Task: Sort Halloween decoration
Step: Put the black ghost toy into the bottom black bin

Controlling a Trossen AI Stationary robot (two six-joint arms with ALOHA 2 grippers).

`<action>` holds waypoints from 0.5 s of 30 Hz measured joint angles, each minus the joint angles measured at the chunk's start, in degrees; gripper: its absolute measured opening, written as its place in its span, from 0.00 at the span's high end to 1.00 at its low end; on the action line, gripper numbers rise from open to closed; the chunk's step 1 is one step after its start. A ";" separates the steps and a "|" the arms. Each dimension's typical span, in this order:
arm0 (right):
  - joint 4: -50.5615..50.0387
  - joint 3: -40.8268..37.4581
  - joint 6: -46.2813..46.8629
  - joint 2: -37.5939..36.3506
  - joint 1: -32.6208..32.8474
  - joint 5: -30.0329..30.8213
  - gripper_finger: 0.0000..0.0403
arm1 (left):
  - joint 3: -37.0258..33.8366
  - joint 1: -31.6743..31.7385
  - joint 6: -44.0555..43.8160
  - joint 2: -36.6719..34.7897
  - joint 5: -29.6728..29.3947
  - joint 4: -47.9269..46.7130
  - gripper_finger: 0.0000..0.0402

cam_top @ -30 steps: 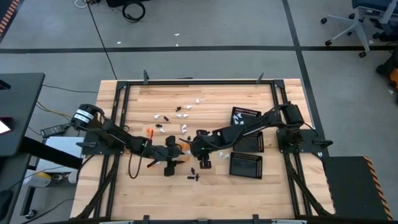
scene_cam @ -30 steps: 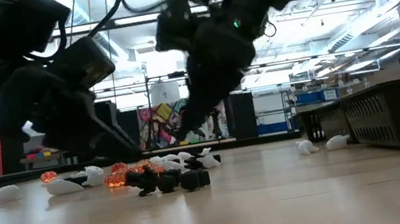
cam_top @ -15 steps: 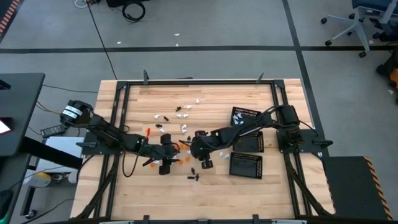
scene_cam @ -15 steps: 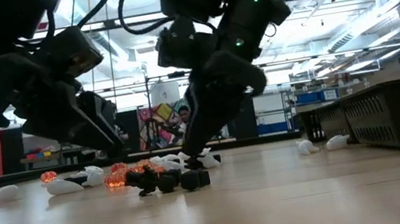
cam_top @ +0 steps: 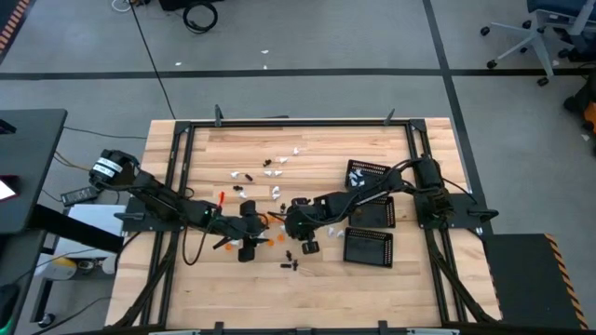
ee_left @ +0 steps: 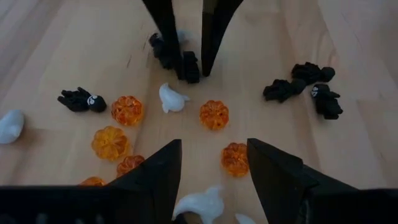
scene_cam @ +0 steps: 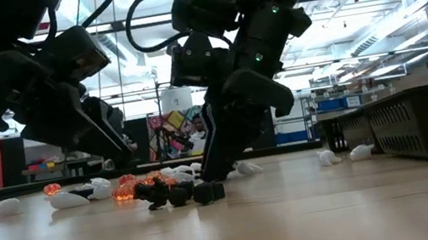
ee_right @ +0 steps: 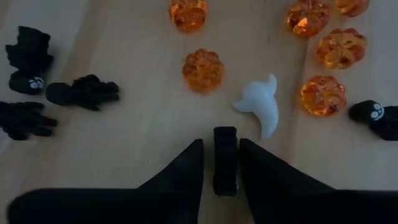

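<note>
Right now my left gripper (cam_top: pixel 250 244) sits low over the pale wooden table (cam_top: pixel 214 279), left of centre, its dark fingers (ee_left: pixel 158 174) spread wide and holding nothing. From its wrist view, small translucent orange pumpkin trinkets (ee_left: pixel 214 115) lie just ahead of the fingertips, with a tiny white ghost figure (ee_left: pixel 171 98) beside them; another white ghost (ee_left: pixel 200 203) lies between the fingers.

Moving right, my right gripper (cam_top: pixel 296 231) is down at the table near the middle. Its fingers (ee_right: pixel 186 168) have a small black block-shaped trinket (ee_right: pixel 225 160) between them, touching or nearly so on both sides. A white ghost (ee_right: pixel 261 106) lies just beyond that, and an orange pumpkin (ee_right: pixel 203 68) near it. Small black skeleton-like trinkets (ee_right: pixel 84 92) lie well apart to one side.

The two grippers face each other closely across the scattered cluster, so room between them is tight. Farther right, three square black mesh trays (cam_top: pixel 369 247) stand near the table's right edge. Open wood shows along the near edge and the far edge.
</note>
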 joint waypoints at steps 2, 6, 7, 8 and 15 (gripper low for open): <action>-0.15 0.00 0.02 0.00 -0.07 -0.33 0.80 | 0.00 0.02 0.00 0.00 0.00 -0.05 0.52; -0.20 0.00 0.03 0.00 -0.23 -1.03 0.88 | 0.00 0.01 0.00 0.00 0.00 -0.01 0.52; -0.24 0.00 0.02 0.00 -0.25 -1.04 0.90 | 0.00 0.01 0.00 0.00 0.00 -0.01 0.52; -0.24 0.00 0.02 0.00 -0.27 -1.13 0.91 | 0.00 0.02 0.00 0.00 0.00 -0.02 0.52; -5.65 3.05 2.52 -1.48 -0.83 -0.63 0.90 | 0.00 0.02 -2.74 -1.72 0.48 -0.46 0.52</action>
